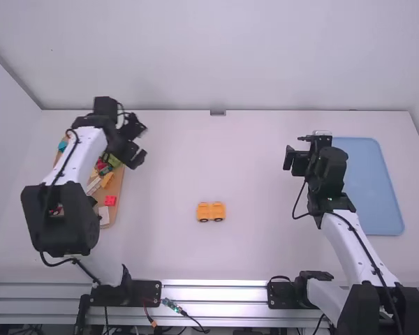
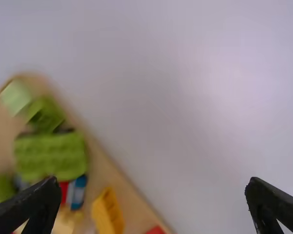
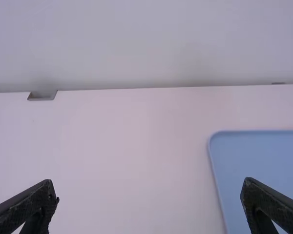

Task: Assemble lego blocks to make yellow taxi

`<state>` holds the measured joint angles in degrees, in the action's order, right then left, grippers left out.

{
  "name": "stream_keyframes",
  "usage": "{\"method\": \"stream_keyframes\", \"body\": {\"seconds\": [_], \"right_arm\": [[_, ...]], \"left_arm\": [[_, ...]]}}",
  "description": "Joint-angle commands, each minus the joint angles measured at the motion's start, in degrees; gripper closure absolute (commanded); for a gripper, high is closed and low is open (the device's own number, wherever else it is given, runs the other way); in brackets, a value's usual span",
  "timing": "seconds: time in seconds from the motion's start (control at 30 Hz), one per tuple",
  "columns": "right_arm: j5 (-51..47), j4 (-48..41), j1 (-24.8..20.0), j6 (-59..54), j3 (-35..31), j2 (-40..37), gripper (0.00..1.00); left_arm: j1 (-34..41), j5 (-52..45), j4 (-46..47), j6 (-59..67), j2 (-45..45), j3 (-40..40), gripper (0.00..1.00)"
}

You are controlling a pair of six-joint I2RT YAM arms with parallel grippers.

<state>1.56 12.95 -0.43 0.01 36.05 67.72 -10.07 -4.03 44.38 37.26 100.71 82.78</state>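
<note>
My left gripper (image 1: 137, 144) is over the right edge of the wooden tray at the left. In the left wrist view the left gripper (image 2: 154, 202) is open, its fingers wide apart with nothing between them. Below it lie a green block (image 2: 51, 155), a yellow block (image 2: 107, 212) and a red block (image 2: 155, 230). A yellow-orange block piece with dark wheels (image 1: 211, 211) stands on the table's middle. My right gripper (image 1: 297, 150) is beside the blue tray; in the right wrist view the right gripper (image 3: 150, 202) is open and holds nothing.
The wooden tray (image 1: 116, 202) of loose blocks lies partly under the left arm. A blue tray (image 1: 369, 185) lies at the right, partly behind the right arm. A small grey bracket (image 1: 218, 112) sits at the table's far edge.
</note>
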Motion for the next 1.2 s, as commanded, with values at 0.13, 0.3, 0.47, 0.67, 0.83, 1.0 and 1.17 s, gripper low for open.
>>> {"method": "stream_keyframes", "body": {"seconds": [0.13, 0.3, 0.47, 0.67, 0.83, 1.0, 1.17], "right_arm": [[0.1, 0.1, 0.0, 0.2, 1.1, 0.3, 0.01], [0.1, 0.1, 0.1, 0.2, 1.1, 0.3, 0.01], [0.1, 0.1, 0.0, 0.2, 1.1, 0.3, 0.01], [0.1, 0.1, 0.0, 0.2, 1.1, 0.3, 0.01], [0.1, 0.1, 0.1, 0.2, 1.1, 0.3, 0.01], [0.1, -0.1, 0.1, 0.2, 1.1, 0.3, 0.01], [0.1, -0.2, 0.1, 0.2, 1.1, 0.3, 0.01]], "left_arm": [[-12.6, -0.9, -2.6, -20.6, -1.9, 0.7, 0.01], [-19.9, -1.1, -6.0, -32.1, -1.4, 0.0, 0.01], [-23.7, -1.0, -6.6, -35.3, 1.2, 0.1, 0.01], [-23.7, -1.0, -9.8, -38.2, 5.3, 0.1, 0.01], [-23.7, -0.9, -12.5, -39.4, 8.4, 0.1, 0.13], [-24.4, -0.9, -13.4, -39.4, 10.8, 0.1, 0.23], [-24.3, -0.9, -14.4, -37.0, 12.8, 0.1, 0.25]]}}
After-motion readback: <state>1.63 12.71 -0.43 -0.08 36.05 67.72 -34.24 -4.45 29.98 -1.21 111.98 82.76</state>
